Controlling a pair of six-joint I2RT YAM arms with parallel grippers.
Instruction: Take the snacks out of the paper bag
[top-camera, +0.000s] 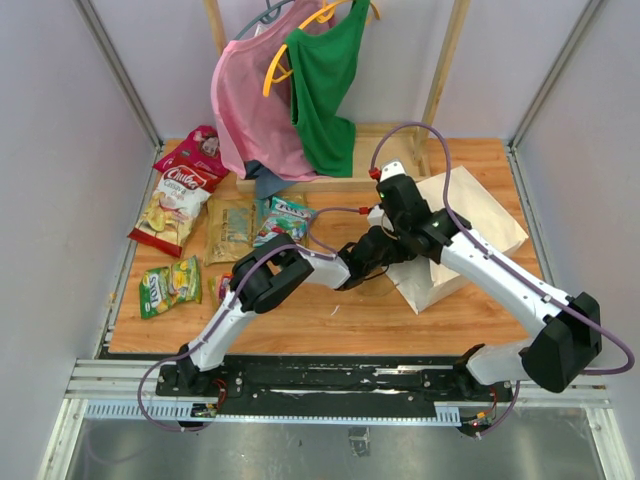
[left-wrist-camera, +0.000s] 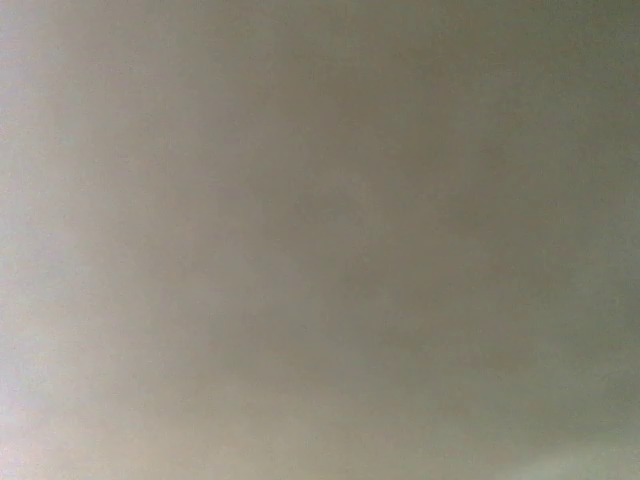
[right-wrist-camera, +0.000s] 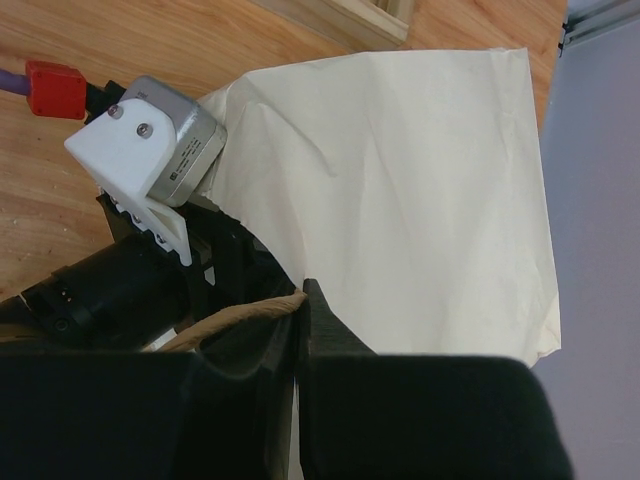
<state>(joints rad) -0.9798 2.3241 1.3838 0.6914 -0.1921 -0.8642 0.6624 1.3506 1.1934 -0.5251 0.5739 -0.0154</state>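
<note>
The cream paper bag (top-camera: 480, 225) lies on its side at the right, mouth facing left; it also fills the right wrist view (right-wrist-camera: 420, 190). My right gripper (top-camera: 408, 243) (right-wrist-camera: 303, 297) is shut on the bag's mouth edge by its twisted handle (right-wrist-camera: 230, 322). My left gripper (top-camera: 385, 255) reaches into the bag's mouth, its fingers hidden inside. The left wrist view shows only blurred beige paper. Several snack packets lie at the left: red (top-camera: 195, 150), white and red (top-camera: 172, 205), tan (top-camera: 230, 230), teal (top-camera: 283, 218), yellow-green (top-camera: 168, 285).
A pink garment (top-camera: 255, 110) and a green garment (top-camera: 325, 85) hang on hangers over a wooden rack (top-camera: 350, 180) at the back. A small red and yellow packet (top-camera: 222, 288) lies by the left arm's elbow. Grey walls close in both sides.
</note>
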